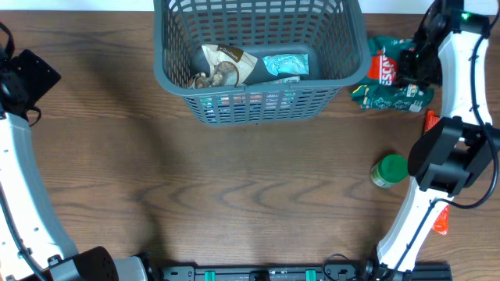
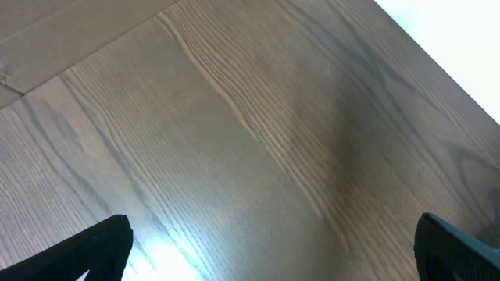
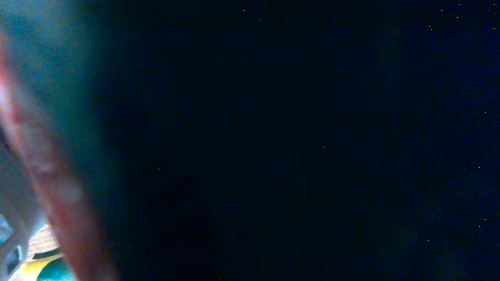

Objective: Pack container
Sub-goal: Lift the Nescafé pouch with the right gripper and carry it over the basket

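This looks like a robotics lab or test station: two white and black robot arms, the left arm (image 1: 19,179) and the right arm (image 1: 408,226), stand at a wood-grain tabletop (image 1: 234,179), and a black mounting rail (image 1: 266,273) with green fittings runs along its near edge. The goods set out on it are few: a grey lattice container (image 1: 258,105) with packets in it, a green snack packet (image 1: 391,94), a green-lidded jar (image 1: 388,170) and an orange-red packet.

I get the overhead view looking straight down on the desk (image 1: 234,179) from well above. The left wrist camera looks down past its two fingers (image 2: 98,248), close on bare wood between them; both views share that wood. The right wrist camera sits hard against something: dark blur, red-teal edge.
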Available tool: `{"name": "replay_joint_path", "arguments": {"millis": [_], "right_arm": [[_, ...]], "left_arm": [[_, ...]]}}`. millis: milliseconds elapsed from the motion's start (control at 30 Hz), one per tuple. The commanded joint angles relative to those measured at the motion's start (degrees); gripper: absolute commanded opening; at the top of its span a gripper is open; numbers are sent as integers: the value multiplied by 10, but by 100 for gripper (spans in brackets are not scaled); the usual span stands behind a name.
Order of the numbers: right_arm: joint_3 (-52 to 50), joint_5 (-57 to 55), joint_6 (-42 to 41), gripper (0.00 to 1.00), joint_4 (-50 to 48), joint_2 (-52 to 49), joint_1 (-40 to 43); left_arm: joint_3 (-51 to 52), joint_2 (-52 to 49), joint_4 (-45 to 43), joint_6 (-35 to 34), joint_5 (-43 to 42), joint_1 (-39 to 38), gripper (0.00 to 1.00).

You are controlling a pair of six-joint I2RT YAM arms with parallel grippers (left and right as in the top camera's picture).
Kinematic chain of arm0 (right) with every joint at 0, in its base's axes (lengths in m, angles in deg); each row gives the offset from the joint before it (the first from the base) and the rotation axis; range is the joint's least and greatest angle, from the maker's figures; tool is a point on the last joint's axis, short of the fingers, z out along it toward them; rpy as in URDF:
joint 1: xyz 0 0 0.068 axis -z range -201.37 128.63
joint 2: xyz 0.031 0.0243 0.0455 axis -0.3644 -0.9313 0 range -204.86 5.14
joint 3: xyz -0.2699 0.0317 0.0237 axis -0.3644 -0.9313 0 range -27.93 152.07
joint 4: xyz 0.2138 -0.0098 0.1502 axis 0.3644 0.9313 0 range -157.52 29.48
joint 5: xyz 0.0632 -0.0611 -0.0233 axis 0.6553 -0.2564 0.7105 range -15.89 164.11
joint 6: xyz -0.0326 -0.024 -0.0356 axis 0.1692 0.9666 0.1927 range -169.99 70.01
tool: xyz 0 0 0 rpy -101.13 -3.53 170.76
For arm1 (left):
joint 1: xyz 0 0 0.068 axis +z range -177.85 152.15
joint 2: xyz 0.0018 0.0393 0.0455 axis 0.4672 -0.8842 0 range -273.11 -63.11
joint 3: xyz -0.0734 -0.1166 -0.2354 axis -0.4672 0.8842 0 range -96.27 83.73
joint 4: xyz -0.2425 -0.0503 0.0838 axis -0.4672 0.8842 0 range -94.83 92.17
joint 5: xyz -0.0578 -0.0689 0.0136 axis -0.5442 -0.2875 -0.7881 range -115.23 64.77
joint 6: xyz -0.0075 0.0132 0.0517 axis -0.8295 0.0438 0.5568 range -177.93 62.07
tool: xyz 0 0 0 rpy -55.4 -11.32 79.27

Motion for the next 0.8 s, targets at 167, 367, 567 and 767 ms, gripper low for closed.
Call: {"name": "replay_joint_path", "arguments": {"millis": [167, 367, 567, 767], "right_arm": [[69, -64, -22, 1, -3, 113, 3], [89, -64, -22, 1, -30, 190, 3], [89, -52, -11, 1, -79, 284, -2], [89, 47, 111, 1, -109, 341, -37]], "left_arm": [[2, 1, 2, -3, 7, 2, 99], [2, 1, 2, -3, 7, 2, 99], [2, 1, 2, -3, 7, 2, 98], [2, 1, 2, -3, 7, 2, 99]]}}
